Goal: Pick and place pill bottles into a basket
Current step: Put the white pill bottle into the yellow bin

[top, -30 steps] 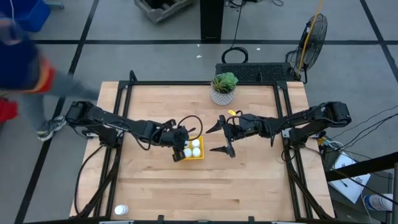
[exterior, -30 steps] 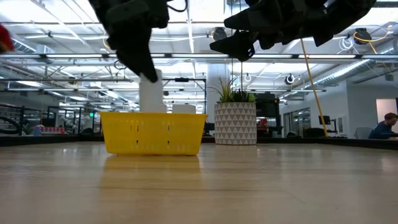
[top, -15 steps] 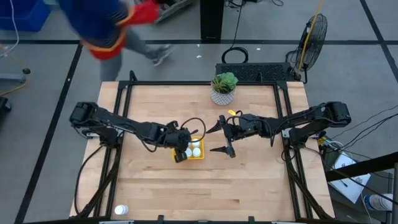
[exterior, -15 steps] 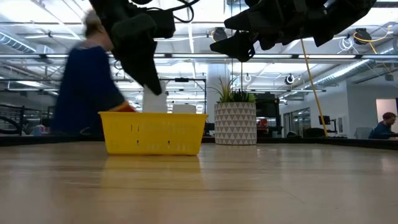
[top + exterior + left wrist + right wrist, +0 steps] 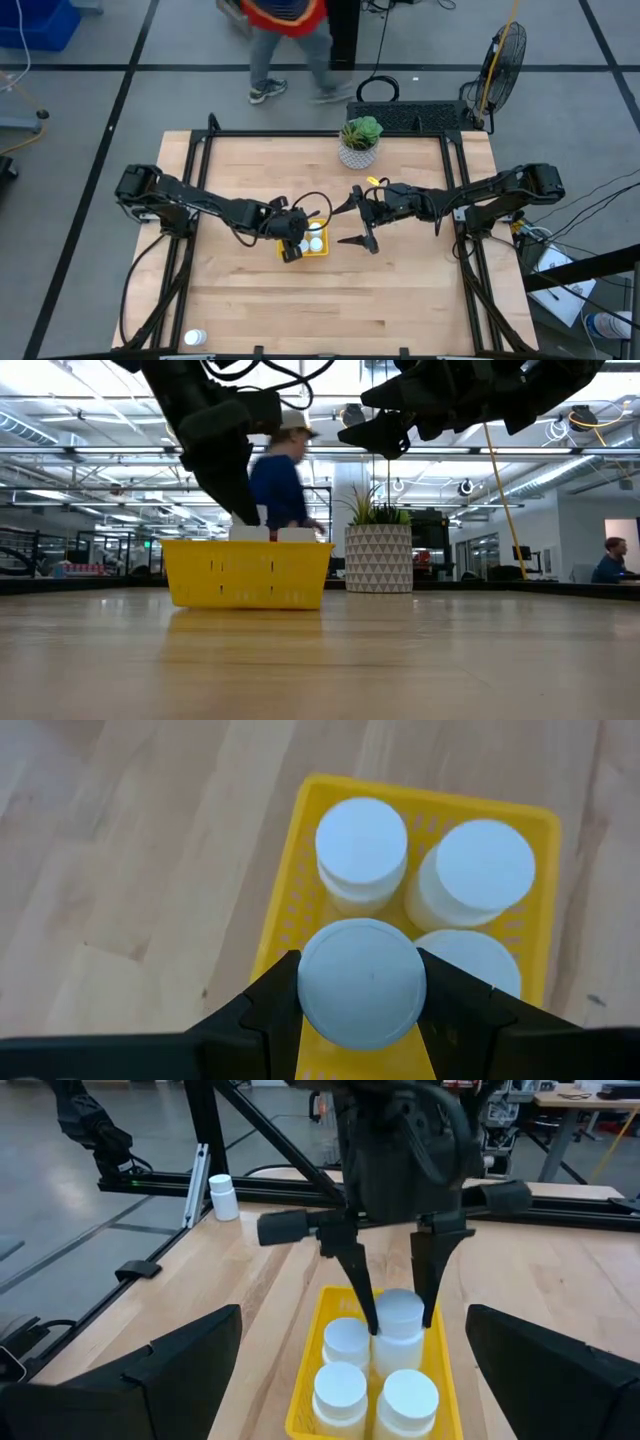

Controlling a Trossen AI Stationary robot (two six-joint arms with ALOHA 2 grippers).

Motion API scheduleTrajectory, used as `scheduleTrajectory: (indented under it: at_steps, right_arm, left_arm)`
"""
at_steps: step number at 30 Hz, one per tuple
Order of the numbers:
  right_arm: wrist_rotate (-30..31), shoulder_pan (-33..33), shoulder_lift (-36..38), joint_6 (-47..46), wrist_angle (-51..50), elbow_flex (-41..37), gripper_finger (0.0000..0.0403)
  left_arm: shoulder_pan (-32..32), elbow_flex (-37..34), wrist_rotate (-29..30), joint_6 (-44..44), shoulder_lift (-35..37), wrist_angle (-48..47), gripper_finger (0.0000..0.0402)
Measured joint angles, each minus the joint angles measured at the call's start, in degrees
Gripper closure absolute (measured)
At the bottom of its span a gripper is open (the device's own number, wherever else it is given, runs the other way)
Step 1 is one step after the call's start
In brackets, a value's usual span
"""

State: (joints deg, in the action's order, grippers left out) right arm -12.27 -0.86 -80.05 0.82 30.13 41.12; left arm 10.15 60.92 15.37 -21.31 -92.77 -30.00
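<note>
The left tool (image 5: 362, 1020) is closed on a white, round-capped pill bottle (image 5: 362, 982), one dark finger pressed to each side of it; it holds the bottle low inside the yellow basket (image 5: 288, 890), beside three more pill bottles (image 5: 361, 840) that stand upright there; the basket is a small square plastic tray with perforated low walls, sitting on the pale wooden bench (image 5: 400, 290) well in front of the white patterned plant pot (image 5: 358, 152). The right tool (image 5: 358, 222) hangs on the basket's other side, near it, its two fingers spread wide and gripping nothing. A fifth pill bottle (image 5: 195, 338) lies well away from the basket at the bench's near corner, in front of the left arm. In the low view the held bottle is mostly hidden by the basket wall and the tool; a blurred person (image 5: 280, 485) passes behind the basket.
</note>
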Motion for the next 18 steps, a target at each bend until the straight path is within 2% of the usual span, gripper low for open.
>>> scheduleTrajectory:
  at_steps: [5,18]
  right_arm:
    - [0.0,0.0,0.0,0.0,0.0,0.0,0.0023]
    - [0.0,0.0,0.0,-0.2,0.0,0.0,0.0023]
  left_arm:
    - [-0.2,-2.4,-0.3,-0.6,0.1,3.5,0.0236]
    - [-2.0,-2.6,-3.4,1.2,0.0,3.4,0.0236]
